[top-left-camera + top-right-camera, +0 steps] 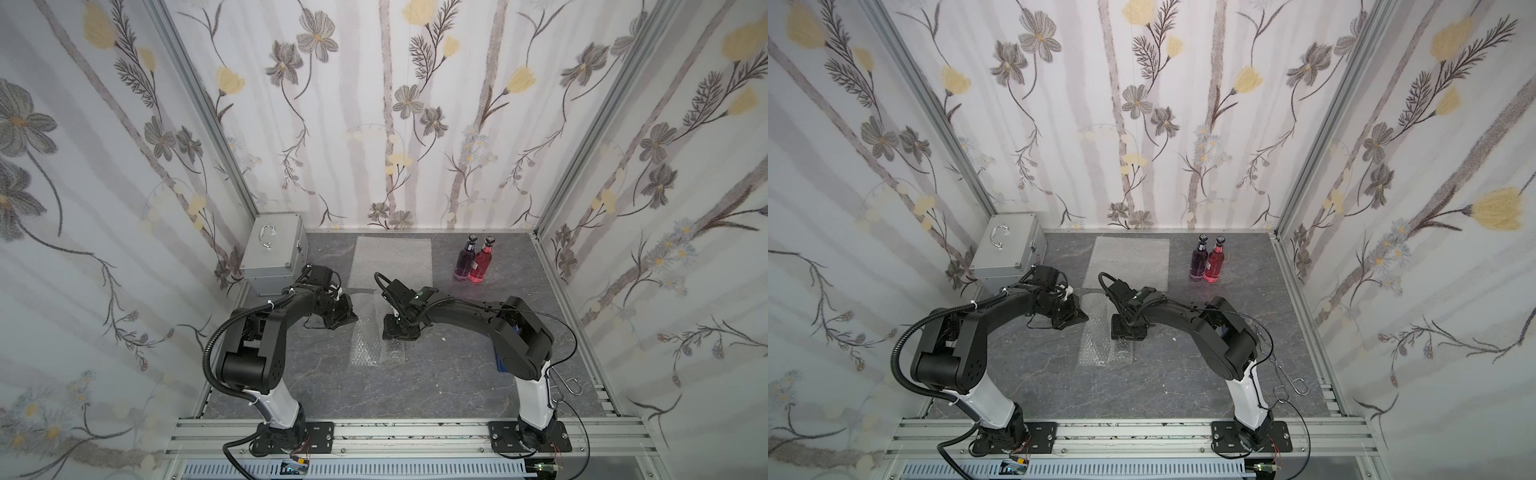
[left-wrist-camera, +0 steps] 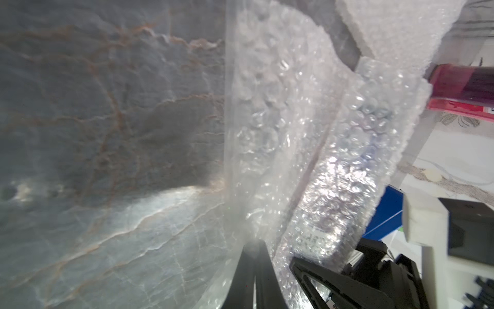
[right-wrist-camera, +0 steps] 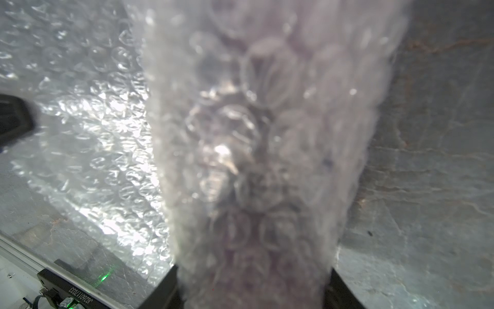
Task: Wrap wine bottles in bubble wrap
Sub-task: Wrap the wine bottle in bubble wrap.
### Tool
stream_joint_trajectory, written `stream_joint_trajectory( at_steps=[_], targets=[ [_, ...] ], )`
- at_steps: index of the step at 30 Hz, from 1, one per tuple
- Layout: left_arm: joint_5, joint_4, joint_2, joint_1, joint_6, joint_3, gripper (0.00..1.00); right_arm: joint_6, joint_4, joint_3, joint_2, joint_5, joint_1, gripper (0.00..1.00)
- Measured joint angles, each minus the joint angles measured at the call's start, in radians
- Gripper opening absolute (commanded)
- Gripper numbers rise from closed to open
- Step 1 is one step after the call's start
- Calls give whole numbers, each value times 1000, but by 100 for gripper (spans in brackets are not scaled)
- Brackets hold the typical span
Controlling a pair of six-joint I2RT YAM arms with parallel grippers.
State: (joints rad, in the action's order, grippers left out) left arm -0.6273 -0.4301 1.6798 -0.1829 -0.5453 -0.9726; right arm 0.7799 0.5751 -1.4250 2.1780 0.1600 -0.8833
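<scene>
Risk: the thin bubble wrap (image 2: 267,120) can slip from the left gripper (image 2: 254,270), whose fingers are pressed together on its free edge, and the roll then loosens. The right gripper (image 3: 254,291) clamps the bottle (image 3: 248,166) between its jaws, through the wrap. The bottle shows dark purple, blurred under translucent whitish bubbles.

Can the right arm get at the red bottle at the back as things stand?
Probably not yet. The table up to the red bottle looks free, but the right gripper is clamped on the wrapped bottle and would have to let go first.
</scene>
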Motion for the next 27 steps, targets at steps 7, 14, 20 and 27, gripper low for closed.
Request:
stream_joint_trajectory(
  at_steps=[7, 14, 20, 27],
  targets=[
    [-128, 51, 27, -67, -70, -59, 0, 0, -6, 0, 0, 4, 1, 55],
    [-246, 145, 76, -119, -190, -78, 0, 0, -13, 1, 0, 7, 2, 55],
    [-283, 177, 139, -144, -243, -111, 0, 0, -39, 16, -10, 17, 5, 55],
    [-303, 183, 213, -180, -242, -164, 0, -7, -60, 47, -39, 17, 6, 64]
  ],
)
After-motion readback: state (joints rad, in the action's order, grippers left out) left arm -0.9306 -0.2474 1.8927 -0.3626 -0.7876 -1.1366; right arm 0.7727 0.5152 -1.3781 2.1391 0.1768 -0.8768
